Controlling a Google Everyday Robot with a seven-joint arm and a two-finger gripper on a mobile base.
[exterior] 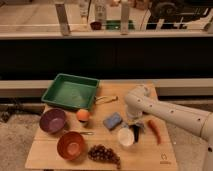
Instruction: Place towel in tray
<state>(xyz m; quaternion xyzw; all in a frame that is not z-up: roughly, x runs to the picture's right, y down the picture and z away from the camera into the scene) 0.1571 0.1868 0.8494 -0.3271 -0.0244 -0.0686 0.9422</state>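
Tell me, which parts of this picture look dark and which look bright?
Camera view: the wooden table and green tray are warmly lit; the band behind them lies in deep shadow; the strip at the top is brightest. The gripper, low over the table beside the white cup, looks mostly pale.

No legible text, apparently.

Table: a light wooden top (150,159) in the foreground.
Floor: grey and speckled (12,142), showing on both sides of the table.
Low ledge: a pale band (180,86) running across behind the table.
Wall: a dark panel (100,57) between the low ledge and the sill.
Sill: a pale rail (40,36) across the whole width.
Windows: glass above the sill, divided by pale upright posts (62,17); a brighter space lies beyond.
Light: dim and warm.
Gripper (135,131): low over the table's right half.
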